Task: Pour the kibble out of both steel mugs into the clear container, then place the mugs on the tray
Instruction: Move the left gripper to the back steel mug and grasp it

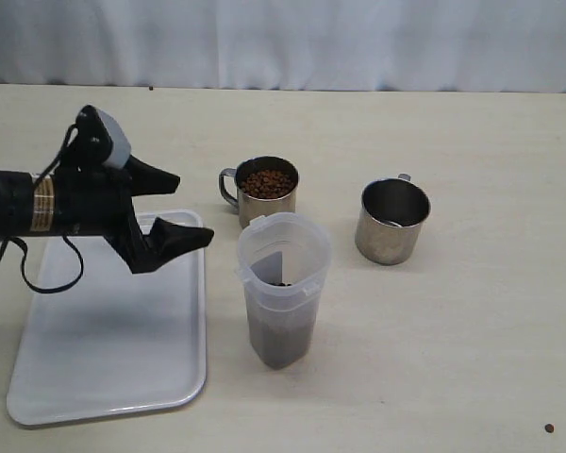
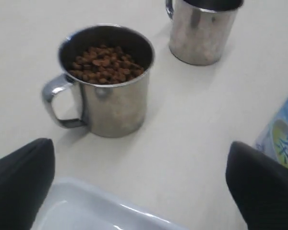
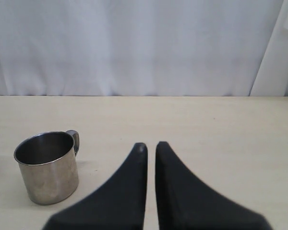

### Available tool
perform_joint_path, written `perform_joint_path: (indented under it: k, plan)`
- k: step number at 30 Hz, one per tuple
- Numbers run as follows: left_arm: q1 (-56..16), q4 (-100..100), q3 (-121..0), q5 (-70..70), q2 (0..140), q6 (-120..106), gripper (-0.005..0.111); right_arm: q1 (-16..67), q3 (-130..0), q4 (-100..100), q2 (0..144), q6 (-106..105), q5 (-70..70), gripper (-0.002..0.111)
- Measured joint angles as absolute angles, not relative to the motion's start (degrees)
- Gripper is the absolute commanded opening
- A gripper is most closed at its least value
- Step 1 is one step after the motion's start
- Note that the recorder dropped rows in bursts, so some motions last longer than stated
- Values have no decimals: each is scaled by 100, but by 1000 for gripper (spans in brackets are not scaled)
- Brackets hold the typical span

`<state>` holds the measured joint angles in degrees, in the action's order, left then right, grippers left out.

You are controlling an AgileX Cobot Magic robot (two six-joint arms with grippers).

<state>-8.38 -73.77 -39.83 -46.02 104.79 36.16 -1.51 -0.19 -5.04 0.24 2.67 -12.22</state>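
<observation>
R gripper point(image 3: 150, 145), tips nearly together, in wrist cam only

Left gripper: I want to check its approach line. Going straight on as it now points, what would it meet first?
Most likely the full steel mug: the left gripper, jaws open, frames it in its wrist view, with only bare table between. Depth is uncertain.

The clear container point(image 1: 283, 288) stands upright, its bottom part dark with kibble point(image 1: 281, 342), with one steel mug point(image 1: 267, 209) full of brown kibble close at its twelve o'clock, the empty steel mug point(image 1: 392, 226) upright at two o'clock, and the white tray point(image 1: 113, 377) flat at nine o'clock.
</observation>
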Motion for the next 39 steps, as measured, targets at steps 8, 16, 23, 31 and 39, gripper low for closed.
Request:
perform_joint_path:
  k: [8, 16, 23, 31, 39]
  plan:
    - [-667, -7234, -3983, -4752, 9298, 3899, 28, -151, -19, -504, 24, 267, -1222, 5]
    - [-667, -7299, -3983, -4715, 8422, 4323, 0, -151, -19, -504, 24, 267, -1222, 5]
    - [-667, -7286, -3859, -3143, 8781, 4740, 0, -151, -19, -504, 24, 267, -1222, 5]
    - [-667, -7286, -3821, -3952, 9888, 4495, 0, -151, -19, -504, 24, 267, -1222, 5]
    - [-667, -7722, -4468, -4928, 11026, 4330, 0, -151, -19, -504, 24, 267, -1222, 5]
